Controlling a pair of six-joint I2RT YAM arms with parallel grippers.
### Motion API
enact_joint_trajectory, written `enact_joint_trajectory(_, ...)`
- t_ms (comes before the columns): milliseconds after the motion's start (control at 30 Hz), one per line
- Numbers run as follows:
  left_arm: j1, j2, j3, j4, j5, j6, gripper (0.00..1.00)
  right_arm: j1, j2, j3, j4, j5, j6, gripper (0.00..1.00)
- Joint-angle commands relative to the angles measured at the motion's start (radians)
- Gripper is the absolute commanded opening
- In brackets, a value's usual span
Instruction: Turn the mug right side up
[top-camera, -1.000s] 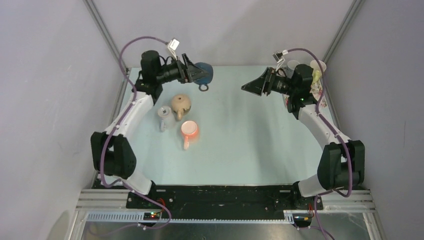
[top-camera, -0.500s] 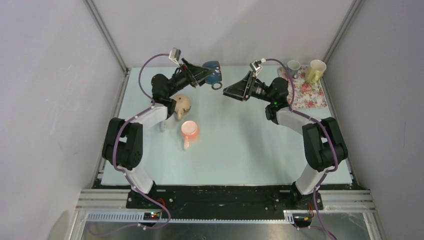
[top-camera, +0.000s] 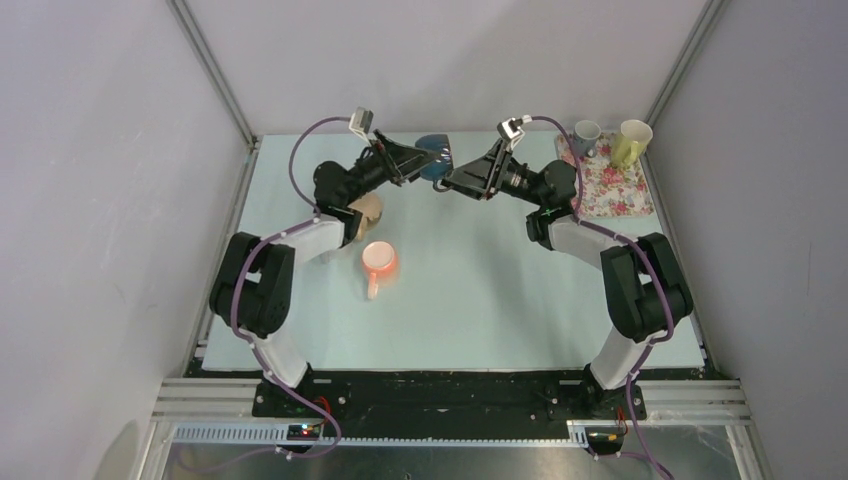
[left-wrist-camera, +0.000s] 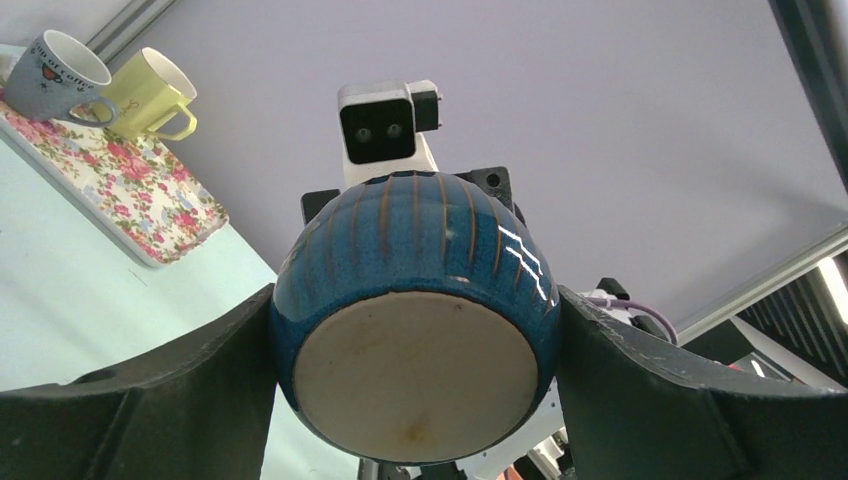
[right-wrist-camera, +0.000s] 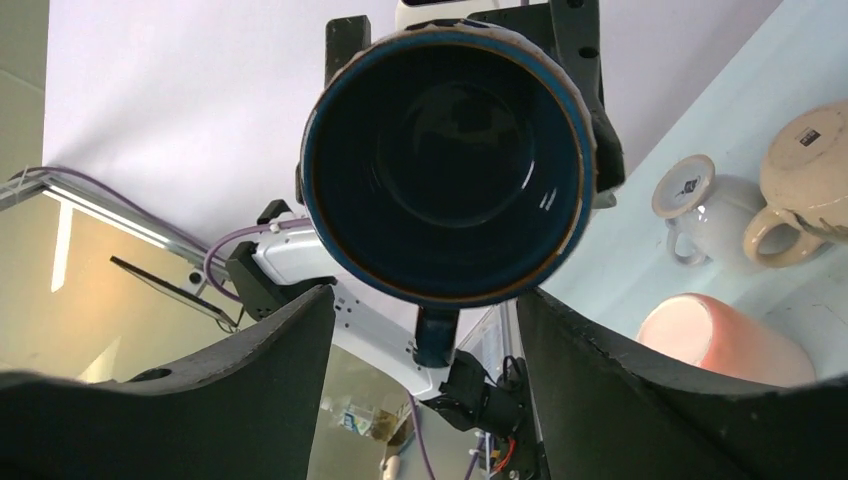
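The blue ribbed mug (top-camera: 434, 155) is held in the air above the back middle of the table, lying sideways. My left gripper (left-wrist-camera: 415, 390) is shut on the mug's body, with the unglazed base (left-wrist-camera: 415, 375) facing its camera. My right gripper (top-camera: 447, 185) is open and points at the mug from the right. In the right wrist view the mug's dark mouth (right-wrist-camera: 446, 150) faces me, handle (right-wrist-camera: 436, 335) pointing down, and my right gripper's fingers (right-wrist-camera: 640, 400) stand apart on either side below it, not touching.
An orange mug (top-camera: 378, 262) lies on the table. A tan upside-down mug stands behind it, partly hidden by the left arm. A floral tray (top-camera: 608, 190) at the back right bears a grey mug (top-camera: 586, 134) and a yellow mug (top-camera: 630, 140).
My left gripper has carried the blue mug right toward the middle. My right gripper has moved left until its open fingers are close to the mug's mouth.
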Motion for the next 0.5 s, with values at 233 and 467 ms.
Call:
enact_joint_trajectory(233, -0.056, 0.015, 0.007, 0.086, -0.026, 0.085, 0.00, 0.012, -0.013, 0.002, -0.077, 0.027, -0.041, 0.66)
enact_joint_trajectory(467, -0.061, 0.017, 0.005, 0.045, -0.024, 0.115, 0.00, 0.026, -0.024, 0.002, -0.133, 0.028, -0.080, 0.53)
